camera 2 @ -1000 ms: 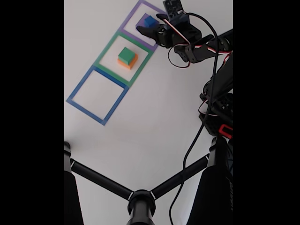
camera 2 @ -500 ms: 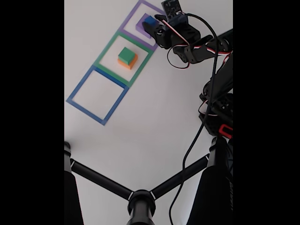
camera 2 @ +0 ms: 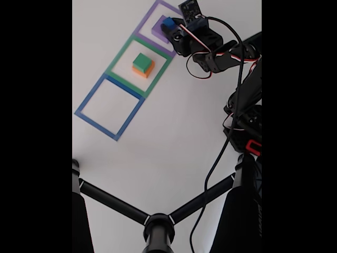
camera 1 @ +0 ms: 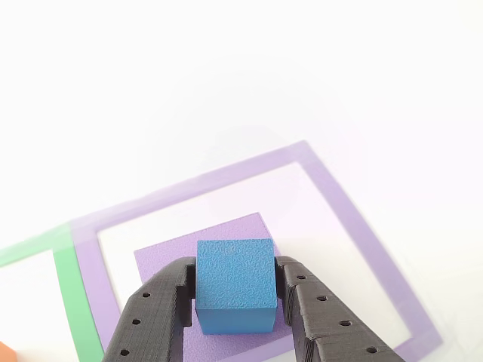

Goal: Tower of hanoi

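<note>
Fingers (camera 1: 234, 296), wide one second ago, now pinch blue cube (camera 1: 235, 284) from both sides. Cube sits on purple slab (camera 1: 162, 260) inside purple outline (camera 1: 355, 226). Grasp seems ready; lift probably next.

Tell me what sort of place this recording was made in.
Probably a hobby or lab tabletop set up for a robot puzzle demo: a plain white table marked with taped coloured square outlines, graded blocks such as the blue cube between the fingers, and a black camera stand.

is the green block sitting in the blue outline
No, in the fixed view the green block sits on the orange block inside the green outline.
</note>
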